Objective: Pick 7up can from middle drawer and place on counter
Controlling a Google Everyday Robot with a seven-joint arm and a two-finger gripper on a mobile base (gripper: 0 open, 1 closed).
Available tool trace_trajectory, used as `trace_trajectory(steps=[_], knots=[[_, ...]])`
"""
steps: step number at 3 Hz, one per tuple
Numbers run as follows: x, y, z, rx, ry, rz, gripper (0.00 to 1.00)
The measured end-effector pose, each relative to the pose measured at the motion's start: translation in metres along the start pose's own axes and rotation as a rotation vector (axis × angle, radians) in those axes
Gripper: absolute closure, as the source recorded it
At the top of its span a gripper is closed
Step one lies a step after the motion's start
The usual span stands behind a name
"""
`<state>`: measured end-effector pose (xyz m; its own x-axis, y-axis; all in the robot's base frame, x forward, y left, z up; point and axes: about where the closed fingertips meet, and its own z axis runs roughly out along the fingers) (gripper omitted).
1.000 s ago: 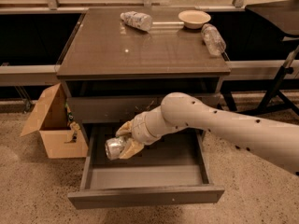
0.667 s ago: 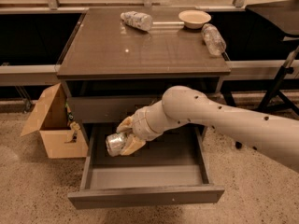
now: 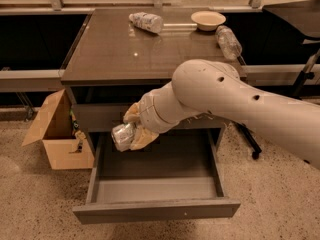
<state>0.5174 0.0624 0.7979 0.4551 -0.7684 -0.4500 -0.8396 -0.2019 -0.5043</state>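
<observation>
Camera view, first question: where is the can [image 3: 121, 136]?

— Pinched sideways in the pincer [image 3: 131, 131], in the air over the left part of the open drawer [image 3: 155, 209], lower than the counter [image 3: 120, 49].

— Why held out towards the near side?

— Probably so it clears the counter's near edge when raised.

— And where should it land?

— On the bare near half, I'd judge. The patterned bottle [image 3: 146, 21], bowl [image 3: 208, 19] and clear bottle [image 3: 229, 40] crowd the far and right side.
</observation>
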Motion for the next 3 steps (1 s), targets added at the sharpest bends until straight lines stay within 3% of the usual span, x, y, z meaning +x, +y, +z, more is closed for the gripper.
trace_trajectory(steps=[2, 3], knots=[[-0.002, -0.008, -0.014, 0.013, 0.020, -0.015, 1.00], [-0.009, -0.028, -0.055, 0.051, 0.084, -0.048, 1.00]])
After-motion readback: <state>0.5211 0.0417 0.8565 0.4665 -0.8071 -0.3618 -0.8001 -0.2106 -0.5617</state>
